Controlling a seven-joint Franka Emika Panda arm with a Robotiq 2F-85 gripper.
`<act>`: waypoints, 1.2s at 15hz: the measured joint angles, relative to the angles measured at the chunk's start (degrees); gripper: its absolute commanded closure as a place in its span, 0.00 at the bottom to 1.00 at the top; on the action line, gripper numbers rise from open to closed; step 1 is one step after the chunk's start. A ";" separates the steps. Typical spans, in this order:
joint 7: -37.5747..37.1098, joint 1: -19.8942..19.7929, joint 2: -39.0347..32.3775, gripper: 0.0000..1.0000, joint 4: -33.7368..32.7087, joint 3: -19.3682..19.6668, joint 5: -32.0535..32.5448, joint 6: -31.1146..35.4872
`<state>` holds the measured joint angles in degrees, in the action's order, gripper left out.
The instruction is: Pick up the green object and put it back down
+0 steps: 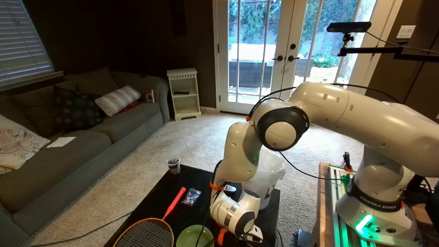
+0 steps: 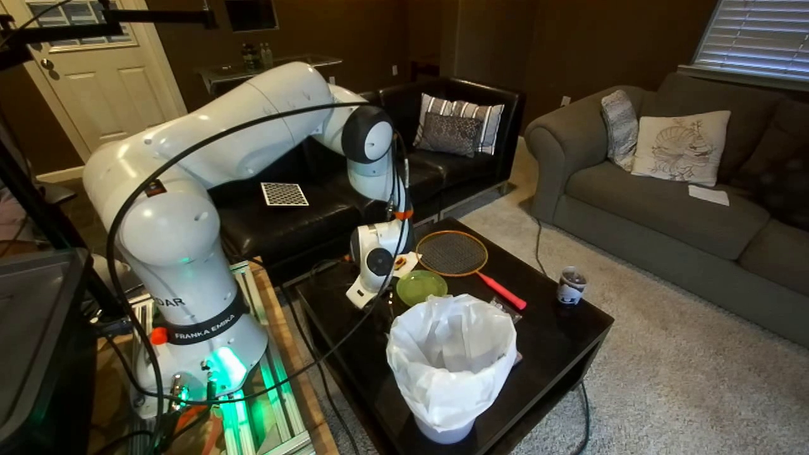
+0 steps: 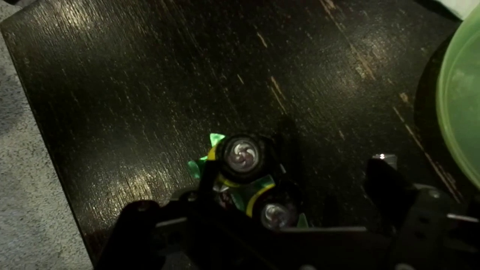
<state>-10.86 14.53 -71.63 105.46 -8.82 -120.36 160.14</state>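
Wrist view: claw (image 3: 294,170) wide, fingers spread well apart. Green toy (image 3: 264,182) is down on the dark table (image 3: 150,93), between the fingers but over by the picture-left one, which covers part of it; can't tell if they touch. Picture-right finger is well apart from it. Toy shows green bits, yellow rims and two dark round parts with silvery swirls. Green bowl (image 3: 465,97) is cut off at the right edge, pale carpet (image 3: 33,187) past the table edge at left. In an exterior view: arm (image 1: 240,147) bent down over the table, claw fingers can't be made out. Orange-rimmed racket (image 1: 147,233) with a pink handle lies just beside the bowl, small packet (image 1: 192,196) next to the handle, cup (image 1: 174,167) near a table corner, white-lined bin (image 1: 265,188) on the table, partly behind the arm. Gray sofa (image 1: 85,137) along the left, white shelf (image 1: 185,94) at its end, glass doors (image 1: 284,79) at the back. In an exterior view: bin is up front on the table, bowl near the arm's end, cup by a table corner. Black couch (image 2: 316,221) behind the arm, with a patterned board (image 2: 284,194) lying on its seat. Claw fingers hidden here too. Green light (image 2: 227,366) on the arm's base in both exterior views.
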 measured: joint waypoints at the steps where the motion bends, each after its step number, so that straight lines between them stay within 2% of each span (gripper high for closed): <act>1: 0.41 0.11 0.04 0.00 0.00 0.20 -0.14 0.35; 9: 2.23 0.38 0.37 0.00 0.54 1.56 -10.04 1.32; 14: 2.20 0.28 0.18 0.02 0.83 1.56 -11.42 0.22; 15: 2.20 0.24 0.17 0.26 0.84 1.56 -11.42 0.03; 16: 2.20 0.21 0.17 0.27 0.83 1.57 -11.42 -0.13; 18: 2.21 0.20 0.22 0.40 0.84 1.57 -11.42 -0.15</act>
<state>-8.65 14.73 -71.42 106.30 -7.25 -131.78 159.99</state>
